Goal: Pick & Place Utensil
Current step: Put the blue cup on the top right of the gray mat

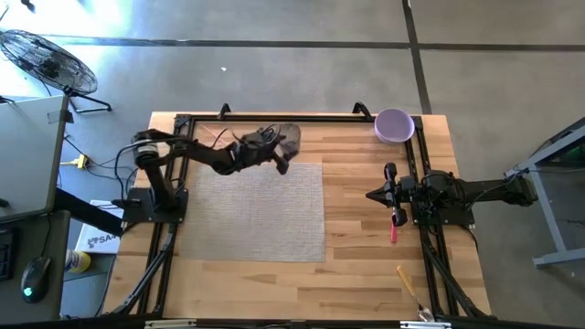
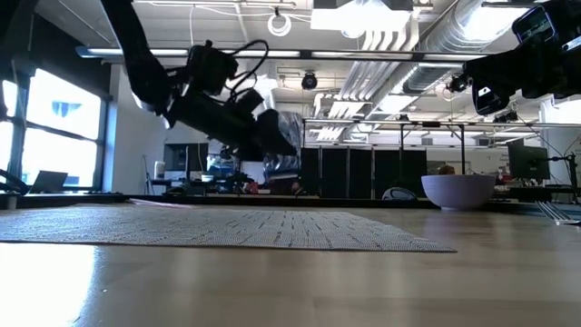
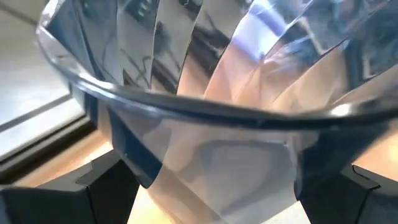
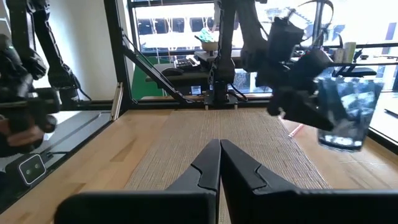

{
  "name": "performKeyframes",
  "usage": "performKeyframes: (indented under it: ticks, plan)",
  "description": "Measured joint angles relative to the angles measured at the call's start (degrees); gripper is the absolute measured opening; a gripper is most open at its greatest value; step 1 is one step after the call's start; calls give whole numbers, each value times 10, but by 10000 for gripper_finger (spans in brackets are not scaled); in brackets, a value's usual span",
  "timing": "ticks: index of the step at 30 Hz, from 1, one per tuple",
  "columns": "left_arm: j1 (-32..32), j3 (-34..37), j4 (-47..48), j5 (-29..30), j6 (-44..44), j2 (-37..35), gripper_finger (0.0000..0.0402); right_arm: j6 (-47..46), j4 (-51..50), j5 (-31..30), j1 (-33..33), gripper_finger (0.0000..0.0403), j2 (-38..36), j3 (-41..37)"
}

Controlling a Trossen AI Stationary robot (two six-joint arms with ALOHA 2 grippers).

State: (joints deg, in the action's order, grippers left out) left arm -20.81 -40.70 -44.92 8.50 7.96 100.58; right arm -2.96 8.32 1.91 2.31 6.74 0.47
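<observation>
I read this as the carry step: the container is already lifted, and no utensil is in hand yet.

Largest first. The light wooden table [image 1: 366, 228] fills the centre of the high view, with a grey woven placemat [image 1: 256, 215] on its left-centre.

The left arm reaches from its base at mid-left toward the upper centre of the high view. The left gripper [image 1: 279, 151] holds a clear faceted plastic cup [image 1: 285, 142] clamped between its fingers. In the low view the cup hangs tilted in the air, upper centre, clear of the mat. The left wrist view shows the cup's rim filling the frame, a finger on each side of it.

The right arm sits folded at mid-right of the high view. The right gripper [image 4: 219, 163] is parked with its fingers pressed together, holding nothing.

The lavender round bowl [image 1: 394, 125] rests at the table's upper right corner.

Utensils: a red-handled utensil [image 1: 395, 227] lies just below the right gripper, mid-right. A yellow-handled utensil [image 1: 408, 283] lies at lower right, near the table edge.

Next move, my judgement: set the cup down upright, then have the right gripper open and descend on the red handle.
</observation>
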Motion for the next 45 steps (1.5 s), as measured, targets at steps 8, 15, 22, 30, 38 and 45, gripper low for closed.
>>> performKeyframes:
  ticks: [8, 15, 22, 30, 38, 45]
  plan:
    - [71, 3, -14, -50, -26, -4, 353, 0, 0, 0, 0, 4, 0, 0]
    - [121, -52, 20, 9, -47, 42, 353, 0, -1, 0, 0, 1, 0, 0]
    - [118, -89, 34, 24, -42, 88, 353, 0, -4, 0, 0, 4, 0, 0]
    - [118, -90, 40, 32, -30, 94, 353, 0, -4, 0, 0, 1, 0, 0]
    - [118, -113, 31, 26, -16, 139, 353, 0, -4, 0, 0, 3, 1, 0]
    - [119, -116, 46, 26, -8, 141, 354, 0, -7, 0, 0, 3, 0, 0]
